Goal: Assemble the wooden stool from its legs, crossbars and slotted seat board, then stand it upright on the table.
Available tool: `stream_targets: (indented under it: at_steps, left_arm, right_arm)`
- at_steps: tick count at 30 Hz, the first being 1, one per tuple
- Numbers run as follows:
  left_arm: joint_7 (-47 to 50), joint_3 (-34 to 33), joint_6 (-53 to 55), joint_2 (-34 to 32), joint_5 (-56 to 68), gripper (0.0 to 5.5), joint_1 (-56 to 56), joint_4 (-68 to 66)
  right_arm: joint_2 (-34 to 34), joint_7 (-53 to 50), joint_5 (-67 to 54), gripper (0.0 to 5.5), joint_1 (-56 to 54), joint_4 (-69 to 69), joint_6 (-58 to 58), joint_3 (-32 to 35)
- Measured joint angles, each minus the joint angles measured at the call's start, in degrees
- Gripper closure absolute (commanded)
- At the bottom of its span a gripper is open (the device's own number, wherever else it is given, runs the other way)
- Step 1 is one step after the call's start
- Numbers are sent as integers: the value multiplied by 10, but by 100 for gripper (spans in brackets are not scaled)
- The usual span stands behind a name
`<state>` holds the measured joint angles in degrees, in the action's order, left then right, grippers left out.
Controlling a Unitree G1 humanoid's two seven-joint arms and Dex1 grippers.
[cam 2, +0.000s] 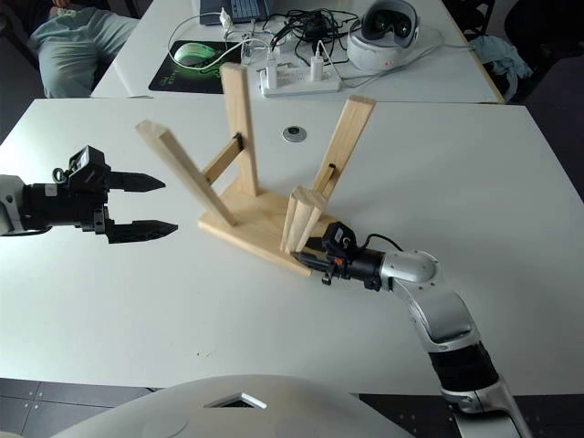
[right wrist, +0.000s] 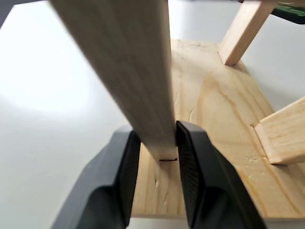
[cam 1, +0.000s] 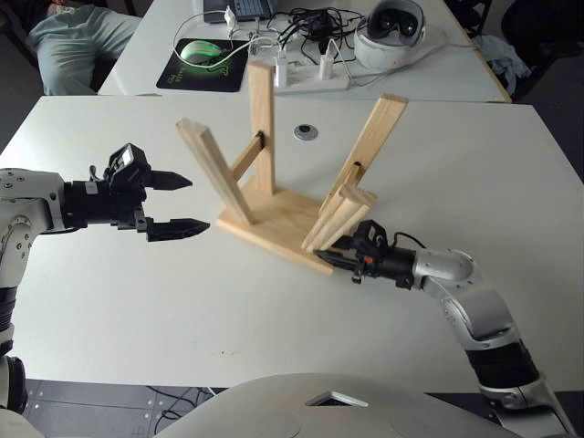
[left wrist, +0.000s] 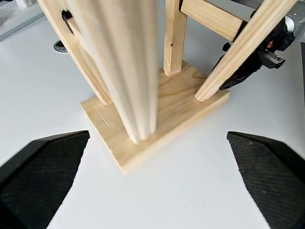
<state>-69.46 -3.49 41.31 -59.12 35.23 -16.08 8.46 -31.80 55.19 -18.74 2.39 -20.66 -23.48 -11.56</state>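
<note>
Wooden stool, head view: the stool (cam 1: pixel 262 137) stood upside down near the middle of the white table (cam 1: pixel 137 301). Its seat board (cam 1: pixel 278 219) lay flat on the surface, and four legs (cam 1: pixel 214 173) pointed up and splayed outward.
Crossbar, head view: a crossbar (cam 1: pixel 245 160) joined the two legs on the side toward the table's left edge.
Left gripper, head view: the left gripper (cam 1: pixel 196 203) hung well above the surface between the stool and the left edge. Its jaws were spread wide, held nothing, and pointed at the seat board without touching it.
Right gripper, head view: the right gripper (cam 1: pixel 333 258) was at the seat board's corner nearest the front edge, clamped on the base of the front leg (cam 1: pixel 336 217).
Metal disc, head view: a metal disc (cam 1: pixel 306 132) sat in the table beyond the stool, toward the far edge.
Second table, head view: past the far edge lay a headset (cam 1: pixel 392 32), a power strip (cam 1: pixel 310 78) and a mouse pad (cam 1: pixel 201 64).
Left wrist view: two dark ribbed pads (left wrist: pixel 43 171) stood far apart over bare table. The seat board and its upright legs were straight ahead between them, and the right gripper was dark behind the far leg.
Right wrist view: two black fingers (right wrist: pixel 193 167) pressed both sides of the front leg where it met the seat board. Two more legs rose from the board beyond.
</note>
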Motion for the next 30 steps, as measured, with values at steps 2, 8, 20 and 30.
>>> stream_targets:
  at_steps: [2,8,20,30]
  left_arm:
    - [-12,0,-1,-4,-3,10,2,-2]
    - [-74,-5,4,-65,-7,10,77,22]
    - [-166,-45,-12,-144,-11,10,76,-28]
    - [-150,-47,54,-134,41,10,73,31]
  right_arm:
    - [-11,17,-19,441,10,-14,-3,0]
    - [-29,25,-65,441,8,-28,-47,18]
    - [-159,65,-436,444,-92,-37,-470,113]
    - [-180,53,-504,444,-94,-25,-575,94]
